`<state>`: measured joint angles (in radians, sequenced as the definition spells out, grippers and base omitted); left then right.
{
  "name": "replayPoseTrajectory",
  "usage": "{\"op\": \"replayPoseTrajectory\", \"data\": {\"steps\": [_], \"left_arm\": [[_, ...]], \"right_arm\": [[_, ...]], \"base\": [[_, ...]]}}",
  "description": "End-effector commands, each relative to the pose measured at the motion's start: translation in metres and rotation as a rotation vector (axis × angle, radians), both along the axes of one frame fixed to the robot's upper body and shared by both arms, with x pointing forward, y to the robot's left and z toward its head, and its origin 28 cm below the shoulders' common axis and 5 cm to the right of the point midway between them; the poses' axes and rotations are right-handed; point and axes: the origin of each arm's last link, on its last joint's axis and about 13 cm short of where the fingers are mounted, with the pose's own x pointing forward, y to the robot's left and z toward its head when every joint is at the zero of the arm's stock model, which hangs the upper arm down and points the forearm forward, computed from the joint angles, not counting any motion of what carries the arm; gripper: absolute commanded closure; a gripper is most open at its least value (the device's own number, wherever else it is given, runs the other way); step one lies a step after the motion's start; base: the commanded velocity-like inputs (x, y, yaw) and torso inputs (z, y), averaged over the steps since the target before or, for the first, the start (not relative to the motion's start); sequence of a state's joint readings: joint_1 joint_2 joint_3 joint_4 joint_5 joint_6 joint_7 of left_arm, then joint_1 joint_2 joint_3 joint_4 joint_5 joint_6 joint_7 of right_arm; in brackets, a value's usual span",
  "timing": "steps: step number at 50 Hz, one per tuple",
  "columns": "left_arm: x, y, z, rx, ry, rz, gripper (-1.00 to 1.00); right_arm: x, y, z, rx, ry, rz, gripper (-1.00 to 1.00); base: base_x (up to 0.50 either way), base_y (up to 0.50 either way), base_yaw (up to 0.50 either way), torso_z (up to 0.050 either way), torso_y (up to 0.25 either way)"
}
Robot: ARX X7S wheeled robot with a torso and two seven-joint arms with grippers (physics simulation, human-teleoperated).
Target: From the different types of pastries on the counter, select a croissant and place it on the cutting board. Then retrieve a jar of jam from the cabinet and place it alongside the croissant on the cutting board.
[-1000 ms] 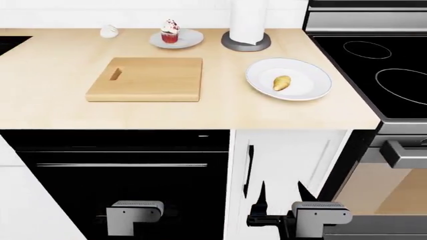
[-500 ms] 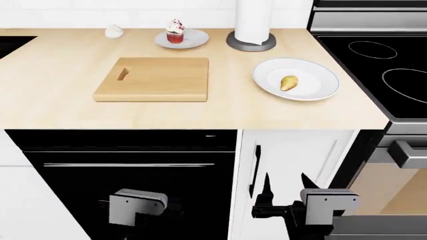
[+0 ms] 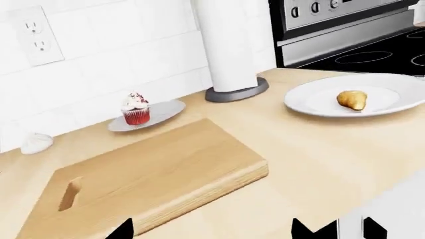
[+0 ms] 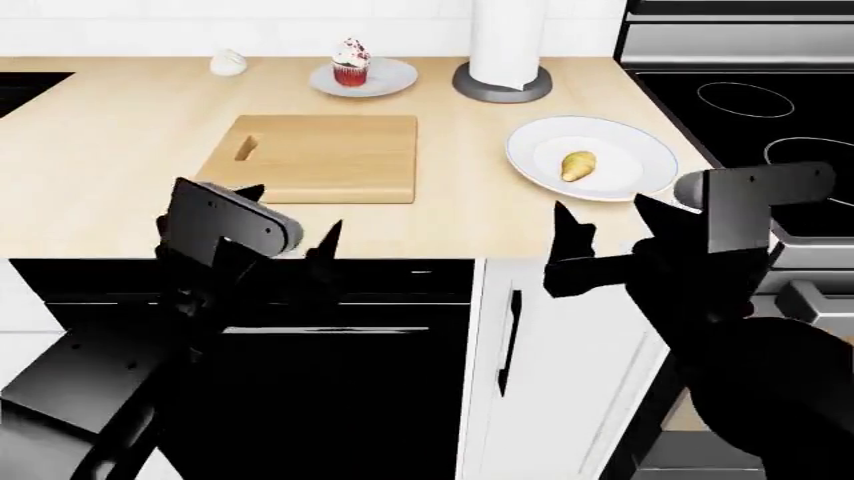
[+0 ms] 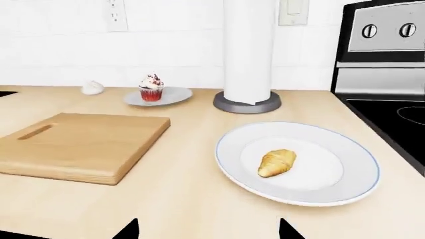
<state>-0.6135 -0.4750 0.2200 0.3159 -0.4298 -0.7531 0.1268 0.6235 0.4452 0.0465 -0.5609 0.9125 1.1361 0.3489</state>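
The croissant (image 4: 578, 165) lay on a white plate (image 4: 534, 160) on the bench (image 4: 107, 180), right of the cutting board (image 4: 320, 158) and well apart from it. The right tool (image 4: 603, 215) hung at the bench's front edge just short of the plate, its two prongs spread apart and holding nothing; the left tool (image 4: 287, 232) stood likewise spread and empty before the board.

Picking up the croissant looked to be the step in hand. To do it well, the right tool should probably come over the plate's near rim, straddle the pastry across its narrow width and close gently, since the layers would likely crush and the plate could slide.

The cupcake (image 4: 351, 62) on its grey saucer (image 4: 387, 80) and the small white bun (image 4: 227, 63) sat at the back, beside the paper-towel stand (image 4: 503, 50). A closed white cabinet showed below the bench, but no jar showed in any view, and the wrist views caught only the prong tips
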Motion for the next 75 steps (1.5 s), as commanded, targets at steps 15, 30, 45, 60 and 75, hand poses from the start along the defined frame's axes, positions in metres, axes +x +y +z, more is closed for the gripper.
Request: {"op": "replayPoseTrajectory", "data": {"steps": [15,30,45,60,75], "left_arm": [[0.092,0.031,0.123,0.062,0.012,-0.002,-1.00],[0.118,0.038,0.126,0.083,0.030,0.032,-1.00],[0.121,0.040,0.126,0.092,0.029,0.049,-1.00],[0.116,0.041,0.125,0.090,0.029,0.040,-1.00],[0.113,0.042,0.122,0.082,0.031,0.025,-1.00]], "right_arm": [[0.064,-0.034,0.110,-0.005,0.016,0.037,-1.00],[0.095,-0.039,0.113,-0.013,0.022,0.007,-1.00],[0.095,-0.038,0.110,0.003,0.030,0.005,-1.00],[0.092,-0.037,0.103,0.006,0.049,-0.076,-1.00],[0.068,-0.016,0.103,-0.052,0.238,-0.347,-1.00]], "base": [[0.00,0.00,0.00,0.000,0.000],[0.15,0.00,0.00,0.000,0.000],[0.50,0.00,0.00,0.000,0.000],[0.37,0.00,0.00,0.000,0.001],[0.00,0.00,0.00,0.000,0.000]]}}
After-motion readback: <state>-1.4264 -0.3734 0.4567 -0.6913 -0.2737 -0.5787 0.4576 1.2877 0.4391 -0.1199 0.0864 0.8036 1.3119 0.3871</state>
